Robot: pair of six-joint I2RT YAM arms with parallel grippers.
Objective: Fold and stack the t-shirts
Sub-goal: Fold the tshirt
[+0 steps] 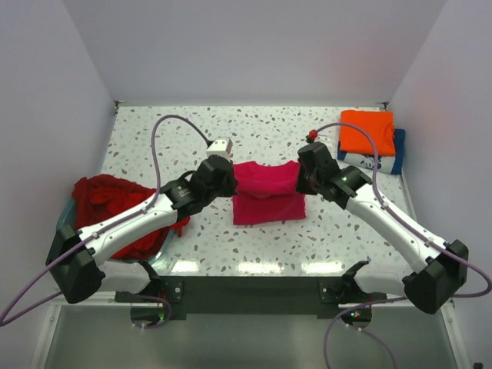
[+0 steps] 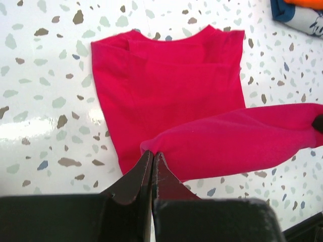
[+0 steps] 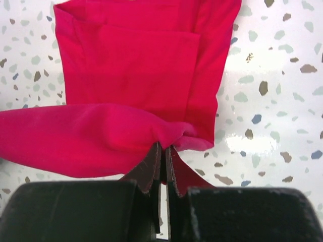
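Magenta t-shirt (image 1: 267,204) lies near red heap (image 1: 108,197), apparently shirts.

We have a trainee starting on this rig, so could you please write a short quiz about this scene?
1. True or false: the left gripper and right gripper are both shut on the magenta shirt.
2. Fill in: the dark red shirts lie heaped on the robot's ____ side.
3. What lies directly under the orange shirt? A navy shirt; B dark red shirts; C magenta shirt.
Key: 1 true; 2 left; 3 A.
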